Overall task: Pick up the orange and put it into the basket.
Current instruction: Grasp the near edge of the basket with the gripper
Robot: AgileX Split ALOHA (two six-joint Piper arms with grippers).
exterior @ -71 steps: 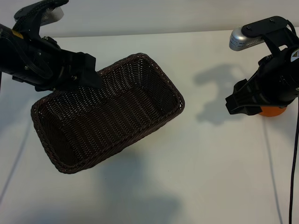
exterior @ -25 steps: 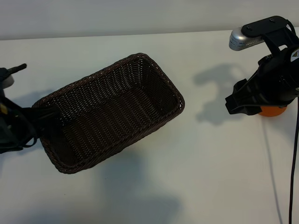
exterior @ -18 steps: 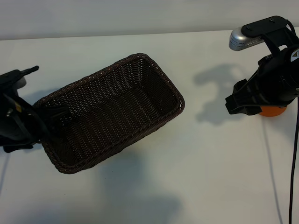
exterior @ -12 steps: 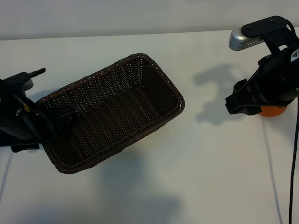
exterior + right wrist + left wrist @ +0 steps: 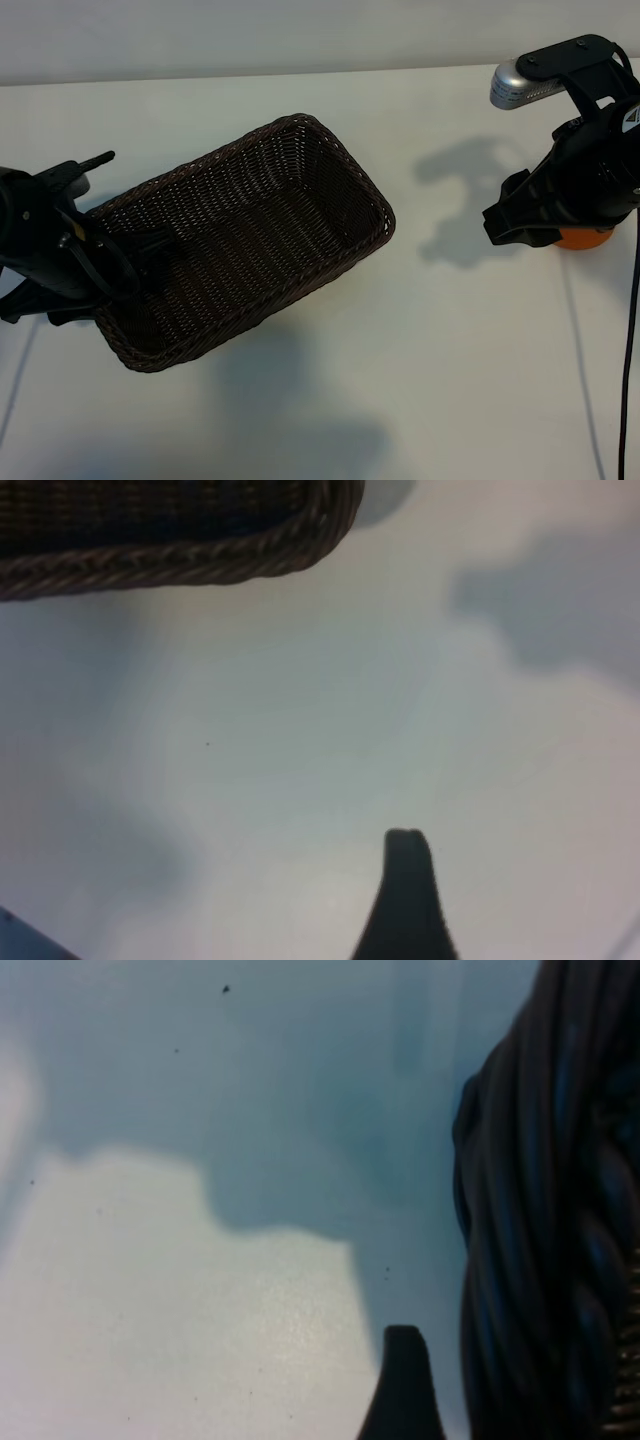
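The rectangular dark-brown woven wicker basket [image 5: 250, 235] is showing a fine lattice weave and a braided rim. The small round orange fruit [image 5: 583, 238] is showing bright orange. The matte white table surface [image 5: 400, 350] is carrying grey shadows. Both black arm housings are appearing uniformly dark.

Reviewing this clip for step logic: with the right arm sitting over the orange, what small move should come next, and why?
Probably lower the right gripper to grasp the orange. The fruit sits mostly hidden under that arm on the table, apart from the basket, while the left gripper is at the basket's far end.
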